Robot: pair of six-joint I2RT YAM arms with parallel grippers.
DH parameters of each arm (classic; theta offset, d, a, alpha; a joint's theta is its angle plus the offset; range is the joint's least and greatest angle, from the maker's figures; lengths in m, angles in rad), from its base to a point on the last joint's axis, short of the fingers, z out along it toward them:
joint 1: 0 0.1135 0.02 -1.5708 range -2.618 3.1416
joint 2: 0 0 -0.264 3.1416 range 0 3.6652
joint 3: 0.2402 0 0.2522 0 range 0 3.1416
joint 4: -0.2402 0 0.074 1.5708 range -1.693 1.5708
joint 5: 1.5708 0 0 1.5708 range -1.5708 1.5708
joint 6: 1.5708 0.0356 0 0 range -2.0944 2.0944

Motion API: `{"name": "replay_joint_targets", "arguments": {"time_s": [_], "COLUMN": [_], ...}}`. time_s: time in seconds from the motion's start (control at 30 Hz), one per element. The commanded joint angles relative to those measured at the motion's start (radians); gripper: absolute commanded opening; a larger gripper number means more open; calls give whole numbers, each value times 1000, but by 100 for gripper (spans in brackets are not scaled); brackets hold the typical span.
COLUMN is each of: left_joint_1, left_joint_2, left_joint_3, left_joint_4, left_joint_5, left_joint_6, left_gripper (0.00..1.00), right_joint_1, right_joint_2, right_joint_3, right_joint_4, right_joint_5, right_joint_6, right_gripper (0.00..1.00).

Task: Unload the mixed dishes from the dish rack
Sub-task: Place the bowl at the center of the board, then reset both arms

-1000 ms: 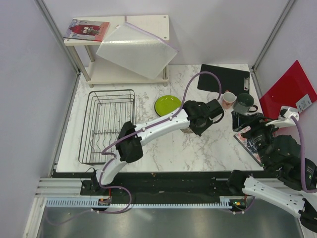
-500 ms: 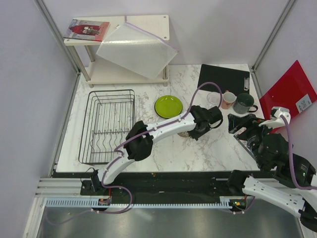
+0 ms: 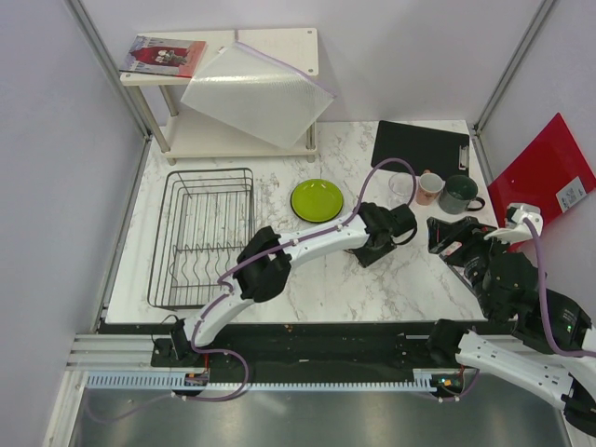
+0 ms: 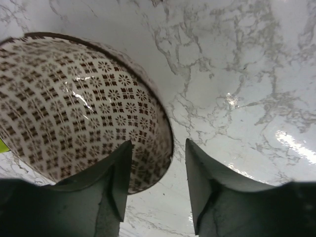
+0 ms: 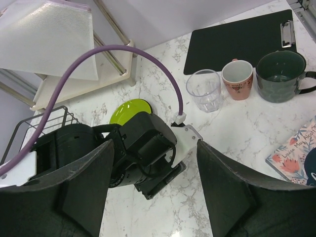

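Observation:
The brown patterned bowl sits on the marble table. My left gripper is open, with its jaws straddling the bowl's near rim; one finger is over the inside and the other is outside. From above, the left wrist hides the bowl. The lime-green plate, clear glass, pink cup and dark mug stand on the table. The black wire dish rack is at the left. My right gripper is wide open, hovering right of the left wrist.
A black clipboard lies behind the cups. A floral book lies under my right arm, and a red folder leans at the right. The white two-tier shelf with a plastic bag stands at the back left.
My left gripper was shut on the bowl's rim and has opened, with the bowl now resting on the table. My right arm shifted slightly down.

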Motion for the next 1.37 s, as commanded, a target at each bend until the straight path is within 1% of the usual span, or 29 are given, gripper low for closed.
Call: {"name": "replay_joint_targets", "arguments": {"time_s": [0.0, 0.03, 0.1, 0.2, 0.23, 0.3, 0.33, 0.4, 0.43, 0.53, 0.57, 0.63, 0.67, 0.7, 0.77, 0.8, 0.83, 0.87, 0.9, 0.93, 1.0, 1.03, 1.07, 1.17, 1.33], "left_joint_1": [-1, -1, 0, 0, 0, 0, 0, 0, 0, 5, 8, 26, 36, 48, 95, 117, 163, 186, 210, 255, 296, 304, 307, 312, 312], "left_joint_2": [-95, -104, -122, -188, -238, -291, -321, -391, -411, -501, -532, -639, -677, -779, -886, -1002, -1053, -1113, -1165, -1261, -1337, -1398, -1421, -1474, -1460], "left_joint_3": [-67, -73, -84, -107, -114, -142, -148, -154, -156, -171, -185, -274, -315, -420, -542, -659, -715, -767, -861, -903, -997, -1019, -1050, -1078, -1069], "left_joint_4": [45, 48, 46, 57, 75, 102, 114, 132, 134, 142, 145, 175, 187, 235, 295, 322, 365, 381, 393, 411, 413, 405, 399, 386, 359], "left_joint_5": [-2, 2, -1, 1, 11, 13, 10, 4, 4, -4, -10, -40, -48, -60, -73, -68, -68, -73, -76, -74, -84, -88, -93, -97, -117], "left_joint_6": [-10, -13, -27, -56, -61, -76, -81, -93, -94, -117, -146, -185, -230, -261, -334, -355, -393, -406, -418, -435, -441, -444, -446, -443, -455], "left_gripper": [57, 60, 63, 67, 68, 73, 78, 84, 99, 99, 99, 99, 99, 99, 99, 99, 99, 99, 99, 99, 99, 99, 99, 99, 99], "right_joint_1": [4, 6, 4, 4, 4, 6, 4, 4, 4, 4, 4, 6, 4, 6, 6, 4, 4, 4, 4, 4, 4, 4, 4, 4, 4], "right_joint_2": [-8, -10, -11, -19, -22, -20, -20, -17, -16, -16, -16, -13, -14, -14, -13, -13, -11, -7, -2, 15, 48, 61, 70, 111, 179], "right_joint_3": [17, 18, 32, 60, 67, 86, 90, 90, 89, 75, 69, 52, 47, 34, 15, -8, -17, -29, -49, -57, -72, -77, -86, -101, -106], "right_joint_4": [-6, -12, -18, -32, -38, -43, -44, -47, -52, -50, -52, -50, -50, -44, -35, -18, -8, 5, 17, 40, 71, 81, 94, 140, 192], "right_joint_5": [4, 11, 18, 33, 34, 44, 45, 44, 45, 38, 37, 33, 31, 25, 18, 16, 5, -2, -11, -19, -45, -51, -68, -94, -131], "right_joint_6": [1, 2, 4, -5, -8, -15, -15, -13, -10, -1, 4, 7, 10, 10, 5, 2, -1, -4, -7, -8, -13, -16, -19, -24, -25], "right_gripper": [75, 75, 75, 75, 75, 75, 75, 75, 75, 75, 75, 75, 75, 75, 76, 76, 76, 76, 76, 76, 76, 77, 77, 77, 77]}}
